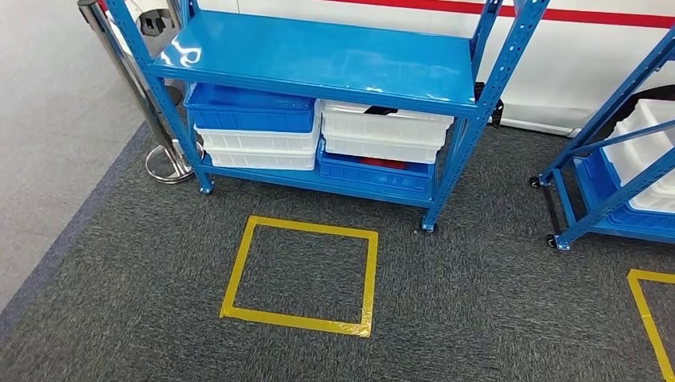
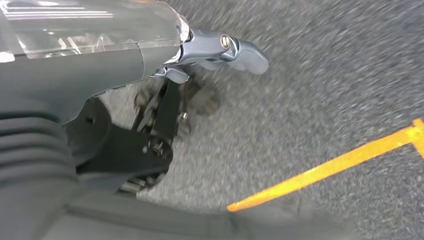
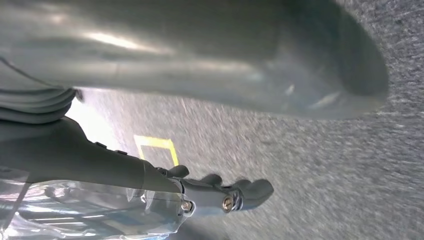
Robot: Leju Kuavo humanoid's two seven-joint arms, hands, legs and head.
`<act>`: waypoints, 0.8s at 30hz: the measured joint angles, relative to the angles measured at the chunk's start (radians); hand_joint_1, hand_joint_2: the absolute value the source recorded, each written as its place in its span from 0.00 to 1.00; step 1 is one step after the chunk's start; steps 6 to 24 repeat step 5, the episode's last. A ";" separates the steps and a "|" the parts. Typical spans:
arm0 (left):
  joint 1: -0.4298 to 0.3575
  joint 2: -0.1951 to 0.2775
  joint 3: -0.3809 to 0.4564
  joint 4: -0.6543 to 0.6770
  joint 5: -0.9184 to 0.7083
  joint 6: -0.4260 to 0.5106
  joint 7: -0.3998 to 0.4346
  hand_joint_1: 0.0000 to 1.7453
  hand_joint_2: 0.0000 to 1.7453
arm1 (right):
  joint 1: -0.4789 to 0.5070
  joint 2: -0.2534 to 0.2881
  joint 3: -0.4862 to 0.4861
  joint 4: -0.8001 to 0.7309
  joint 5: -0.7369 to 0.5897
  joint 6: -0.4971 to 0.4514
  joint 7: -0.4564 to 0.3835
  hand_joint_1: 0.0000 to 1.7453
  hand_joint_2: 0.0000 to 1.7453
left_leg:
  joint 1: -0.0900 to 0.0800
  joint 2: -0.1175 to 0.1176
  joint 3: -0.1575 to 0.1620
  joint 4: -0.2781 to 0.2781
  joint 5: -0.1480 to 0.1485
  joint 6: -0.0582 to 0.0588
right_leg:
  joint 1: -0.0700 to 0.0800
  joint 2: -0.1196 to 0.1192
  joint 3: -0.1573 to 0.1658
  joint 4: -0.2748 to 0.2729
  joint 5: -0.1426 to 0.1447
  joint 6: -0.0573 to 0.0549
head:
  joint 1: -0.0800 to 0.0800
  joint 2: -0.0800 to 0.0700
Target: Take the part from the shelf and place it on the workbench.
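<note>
A blue metal shelf (image 1: 318,56) stands ahead on the grey carpet, its top board bare. On the lower level a white bin (image 1: 386,131) sits on a blue bin (image 1: 374,177). A dark item (image 1: 380,111) peeks out of the white one and something red (image 1: 382,163) out of the blue one. Which is the part I cannot tell. My left hand (image 2: 200,75) hangs over the carpet, thumb out, holding nothing. My right hand (image 3: 220,192) also hangs above the floor with its fingers apart and nothing in them.
A blue bin (image 1: 251,111) sits on two white bins (image 1: 259,147) at the shelf's left. A yellow tape square (image 1: 302,274) marks the carpet before the shelf. A second blue shelf (image 1: 629,159) stands at the right, a chrome post base (image 1: 169,165) at the left.
</note>
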 joint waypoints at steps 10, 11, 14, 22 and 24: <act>0.002 0.001 0.013 0.000 0.006 -0.010 0.001 0.00 1.00 | 0.002 0.004 -0.002 -0.002 0.002 0.000 0.000 0.00 0.00 | 0.001 0.051 -0.022 0.059 -0.033 -0.024 | -0.006 -0.052 0.041 -0.031 -0.010 -0.025 | 0.000 0.000; 0.002 0.001 0.013 0.000 0.006 -0.010 0.001 0.00 1.00 | 0.002 0.004 -0.002 -0.002 0.002 0.000 0.000 0.00 0.00 | 0.001 0.051 -0.022 0.059 -0.033 -0.024 | -0.006 -0.052 0.041 -0.031 -0.010 -0.025 | 0.000 0.000; 0.002 0.001 0.013 0.000 0.006 -0.010 0.001 0.00 1.00 | 0.002 0.004 -0.002 -0.002 0.002 0.000 0.000 0.00 0.00 | 0.001 0.051 -0.022 0.059 -0.033 -0.024 | -0.006 -0.052 0.041 -0.031 -0.010 -0.025 | 0.000 0.000; 0.002 0.001 0.013 0.000 0.006 -0.010 0.001 0.00 1.00 | 0.002 0.004 -0.002 -0.002 0.002 0.000 0.000 0.00 0.00 | 0.001 0.051 -0.022 0.059 -0.033 -0.024 | -0.006 -0.052 0.041 -0.031 -0.010 -0.025 | 0.000 0.000; 0.002 0.001 0.013 0.000 0.006 -0.010 0.001 0.00 1.00 | 0.002 0.004 -0.002 -0.002 0.002 0.000 0.000 0.00 0.00 | 0.001 0.051 -0.022 0.059 -0.033 -0.024 | -0.006 -0.052 0.041 -0.031 -0.010 -0.025 | 0.000 0.000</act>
